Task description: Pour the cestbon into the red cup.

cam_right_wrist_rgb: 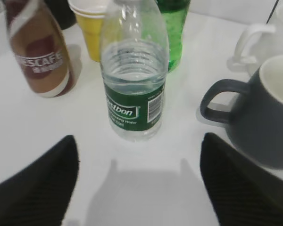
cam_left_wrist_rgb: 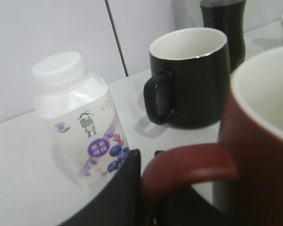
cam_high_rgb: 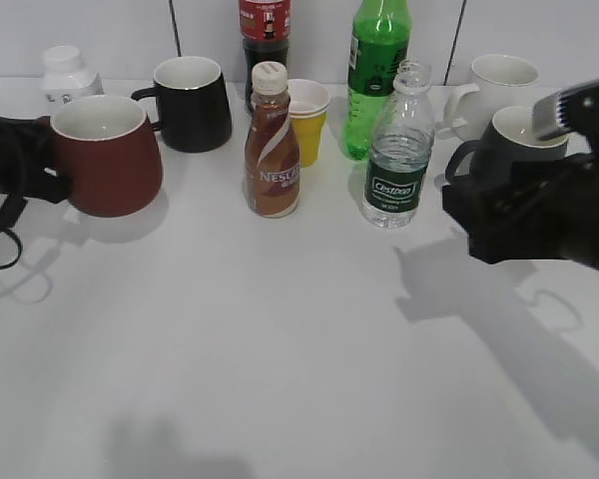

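1. Bottles and mugs crowd the far half of the white table (cam_high_rgb: pixel 280 349).
2. The cestbon (cam_high_rgb: pixel 397 150) stands upright and uncapped, right of centre, partly filled with water; its dark green label faces the exterior camera.
3. The red cup (cam_high_rgb: pixel 108 155) is held up over the left side of the table, upright, white inside, well apart from the cestbon.
4. The left gripper (cam_left_wrist_rgb: pixel 148 188) is at the red cup's handle (cam_left_wrist_rgb: pixel 188 165): in the left wrist view the black fingers (cam_left_wrist_rgb: pixel 125 183) sit against the red loop, closed on it as far as can be seen (only the tips show).
5. The right gripper (cam_right_wrist_rgb: pixel 139 183) hangs near the cestbon (cam_right_wrist_rgb: pixel 134 75) with its two dark fingers (cam_right_wrist_rgb: pixel 35 183) spread wide, the bottle ahead of the gap and touched by neither.
6. Between cup and bottle stand the brown Nescafe bottle (cam_high_rgb: pixel 272 145) and, behind it, the yellow paper cups (cam_high_rgb: pixel 307 118).
7. The black mug (cam_high_rgb: pixel 192 102) is just behind the red cup, and a small white yoghurt bottle (cam_left_wrist_rgb: pixel 80 122) stands to its left.
8. The tall green bottle (cam_high_rgb: pixel 377 70) rises just behind the cestbon; a dark grey mug (cam_right_wrist_rgb: pixel 264 113) and a white mug (cam_high_rgb: pixel 499 85) stand to its right.
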Action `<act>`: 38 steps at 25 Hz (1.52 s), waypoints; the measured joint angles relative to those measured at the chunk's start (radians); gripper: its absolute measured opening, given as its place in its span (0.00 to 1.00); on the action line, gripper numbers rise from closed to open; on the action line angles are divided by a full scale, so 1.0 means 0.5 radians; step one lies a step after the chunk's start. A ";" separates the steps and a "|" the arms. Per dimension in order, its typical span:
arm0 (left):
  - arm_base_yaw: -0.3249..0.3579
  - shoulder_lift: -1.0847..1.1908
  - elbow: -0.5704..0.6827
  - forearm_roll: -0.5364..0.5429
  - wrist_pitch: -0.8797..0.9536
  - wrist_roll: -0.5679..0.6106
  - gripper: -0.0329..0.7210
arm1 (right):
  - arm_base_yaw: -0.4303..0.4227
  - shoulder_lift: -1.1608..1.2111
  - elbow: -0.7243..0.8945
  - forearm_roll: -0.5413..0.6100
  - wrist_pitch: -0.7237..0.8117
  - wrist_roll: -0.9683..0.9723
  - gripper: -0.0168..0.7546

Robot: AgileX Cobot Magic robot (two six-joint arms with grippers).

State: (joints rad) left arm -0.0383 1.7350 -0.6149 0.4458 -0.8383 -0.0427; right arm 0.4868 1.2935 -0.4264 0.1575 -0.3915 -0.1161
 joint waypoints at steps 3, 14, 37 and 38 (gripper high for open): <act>0.000 -0.150 0.121 0.002 0.033 -0.024 0.10 | 0.002 0.209 0.006 -0.084 -0.290 0.090 0.85; -0.128 -0.528 0.346 0.004 0.160 -0.337 0.10 | 0.002 0.948 -0.111 -0.332 -1.066 0.286 0.86; -0.682 -0.636 0.346 0.016 0.383 -0.413 0.10 | -0.013 1.514 -0.743 -0.118 -1.025 0.232 0.77; -0.682 -0.636 0.346 0.016 0.385 -0.413 0.10 | -0.013 1.528 -0.751 -0.116 -1.025 0.232 0.72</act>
State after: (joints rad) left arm -0.3792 1.4169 -0.4417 0.4540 -0.6457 -0.2490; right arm 0.4803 2.0575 -0.8018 0.0995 -0.9042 0.0000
